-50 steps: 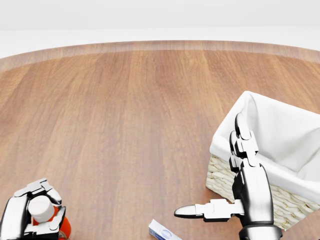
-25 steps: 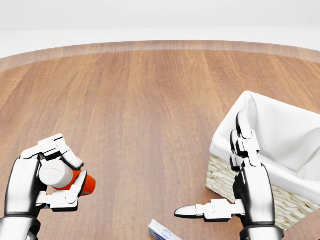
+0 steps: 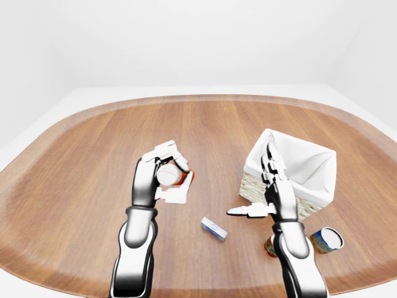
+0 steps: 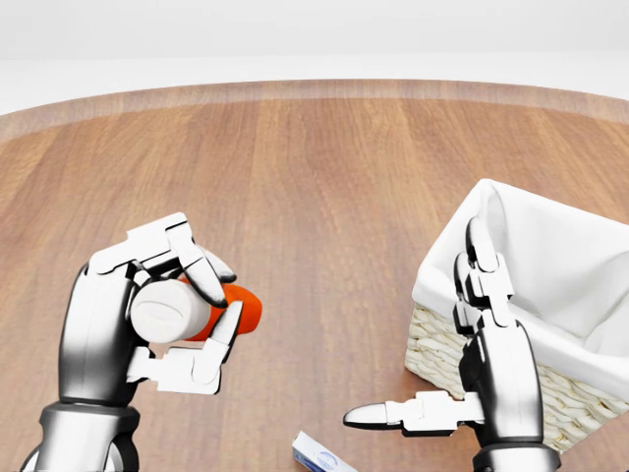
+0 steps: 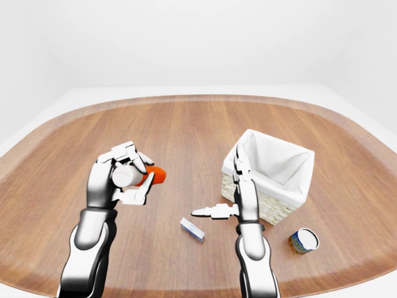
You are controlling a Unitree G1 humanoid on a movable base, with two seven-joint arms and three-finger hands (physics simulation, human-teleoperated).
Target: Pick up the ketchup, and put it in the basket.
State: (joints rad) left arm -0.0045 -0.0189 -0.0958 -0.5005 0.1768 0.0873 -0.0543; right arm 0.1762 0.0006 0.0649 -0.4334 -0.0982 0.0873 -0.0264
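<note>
One wooden table (image 3: 74,167). One wicker basket (image 5: 267,162) at right, lined in white cloth — nothing visible inside. Two hands: left hand (image 4: 147,315) closed round the one ketchup (image 4: 211,313), raised above the table; right hand (image 4: 472,369) open beside the basket. Two cans (image 5: 304,240), one small box (image 5: 192,229).
</note>
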